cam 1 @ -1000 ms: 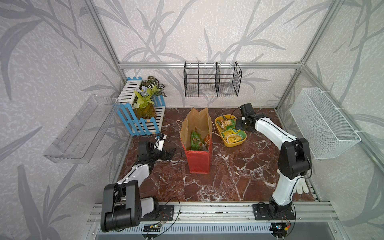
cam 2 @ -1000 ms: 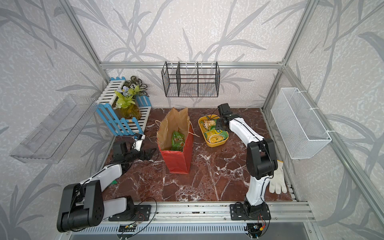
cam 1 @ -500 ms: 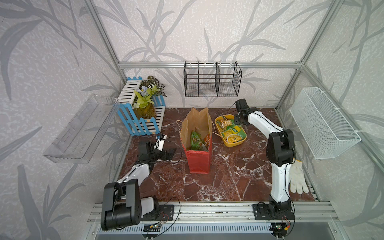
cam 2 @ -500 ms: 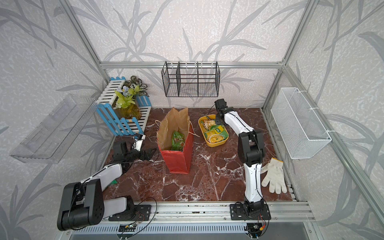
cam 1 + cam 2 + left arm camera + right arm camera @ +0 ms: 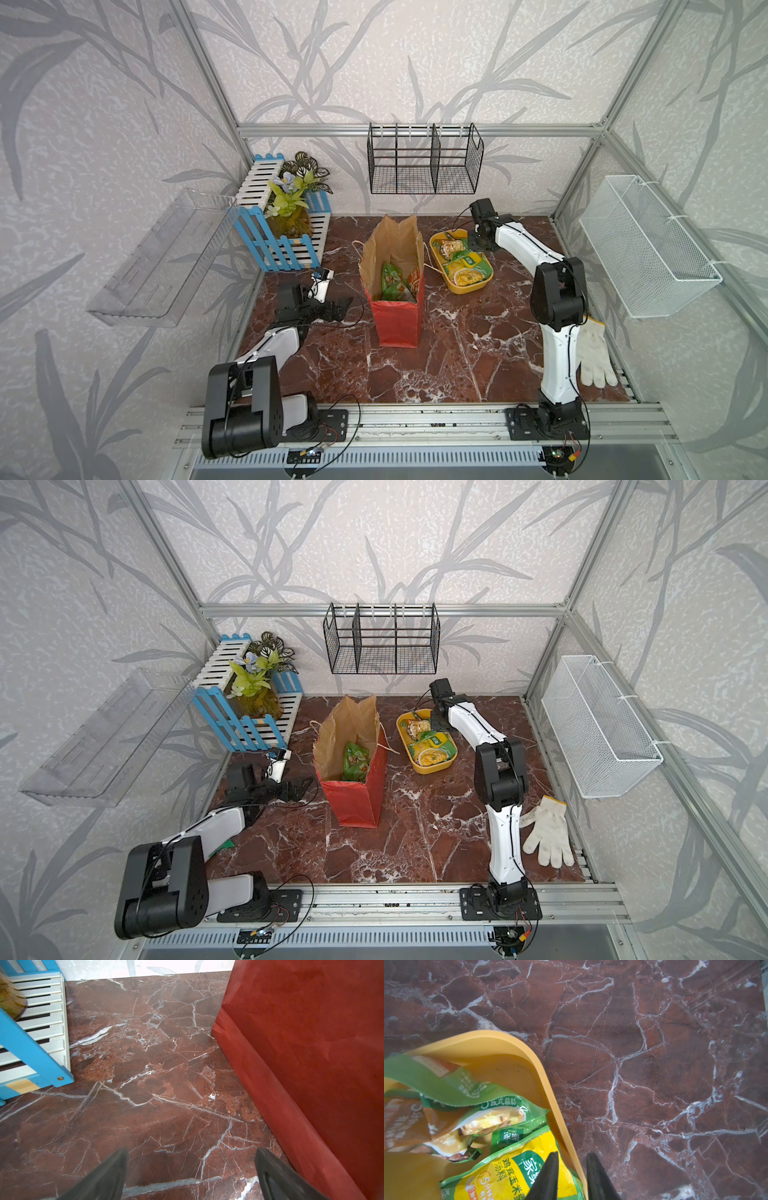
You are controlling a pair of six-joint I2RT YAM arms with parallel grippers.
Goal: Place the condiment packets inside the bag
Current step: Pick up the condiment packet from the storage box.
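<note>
The red bag (image 5: pixel 399 320) (image 5: pixel 359 804) stands open mid-table, and green condiment packets (image 5: pixel 392 282) (image 5: pixel 355 762) show inside it. More packets (image 5: pixel 463 266) (image 5: pixel 430 746) (image 5: pixel 508 1176) lie in the yellow tray (image 5: pixel 469 289) (image 5: pixel 517 1043) to its right. My right gripper (image 5: pixel 473 245) (image 5: pixel 434 725) (image 5: pixel 572 1154) is at the tray's far right corner. Its jaws are narrowed but apart, one finger over a yellow-green packet and the other outside the tray rim. My left gripper (image 5: pixel 344 307) (image 5: pixel 191 1152) is wide open and empty, low over the table left of the bag (image 5: pixel 311 1043).
A white work glove (image 5: pixel 594 353) (image 5: pixel 546 833) lies by the right arm's base. A blue and white fence planter (image 5: pixel 282 224) stands at the back left. A black wire rack (image 5: pixel 422 166), a white mesh basket (image 5: pixel 648 245) and a clear shelf (image 5: pixel 158 257) hang on the walls.
The right arm folded in and its gripper shifted toward the tray's far corner while its jaws narrowed. More of the glove came into view. The left arm has not moved.
</note>
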